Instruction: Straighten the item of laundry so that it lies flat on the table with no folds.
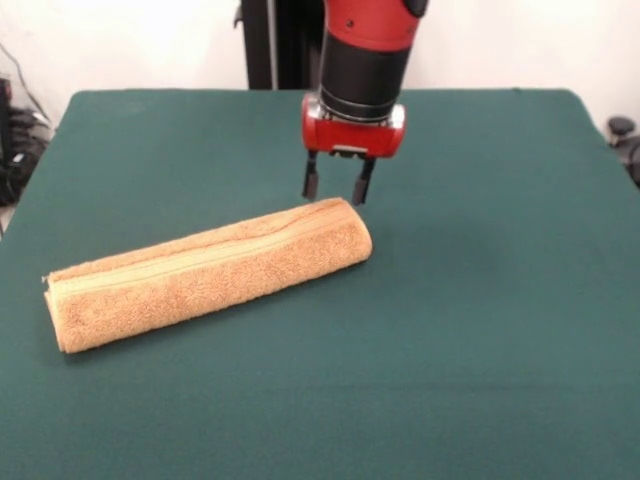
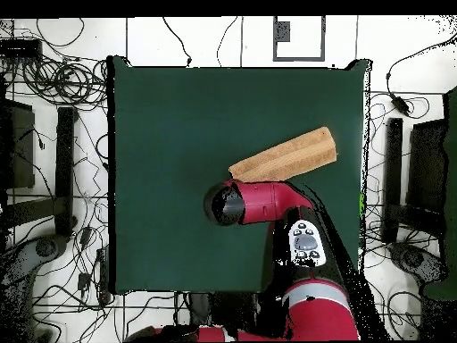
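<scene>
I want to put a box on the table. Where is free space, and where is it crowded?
The table is bare in front of the towel and to the picture's right of it in the front view. It is crowded only at the towel's right end, where the open gripper hangs just behind it.

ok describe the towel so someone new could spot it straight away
Start from the dark green table. Just below the red arm's gripper lies an orange-tan fluffy towel, folded into a long bundle lying slantwise. It is the only cloth there, with a paler woven band along its top.
</scene>
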